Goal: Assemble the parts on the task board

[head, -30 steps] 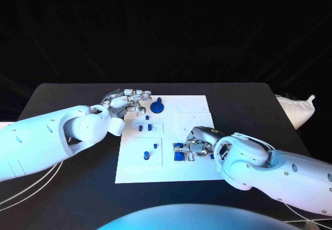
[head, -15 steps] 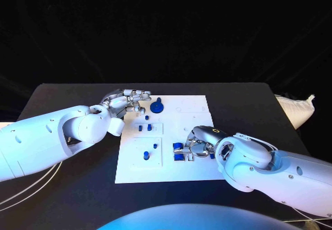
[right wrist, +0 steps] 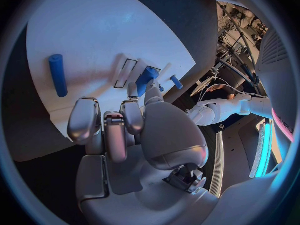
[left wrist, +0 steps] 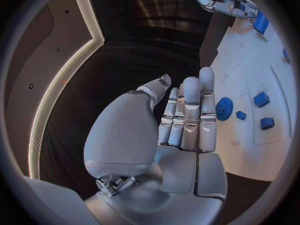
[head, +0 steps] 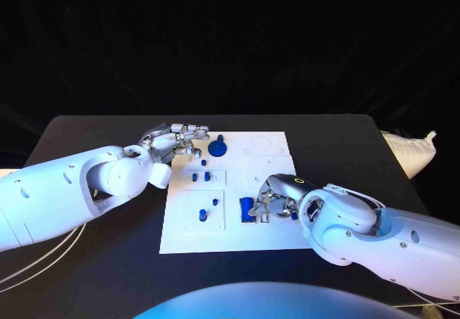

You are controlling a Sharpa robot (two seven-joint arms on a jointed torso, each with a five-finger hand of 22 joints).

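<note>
Near the board's [head: 225,242] middle, the right hand [head: 275,201] has shifted slightly, fingers against a blue part [head: 247,208]; left hand [head: 175,141] unchanged, fingers together, holding nothing; seating continues.

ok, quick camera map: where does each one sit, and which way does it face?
Head view: on the head, looking down at the white task board on the black table; both arms show.
Left wrist view: behind the left robot hand, facing the board's edge.
Right wrist view: behind the right robot hand, over the board.
Shared: board; round blue gear part in the first two only.
</note>
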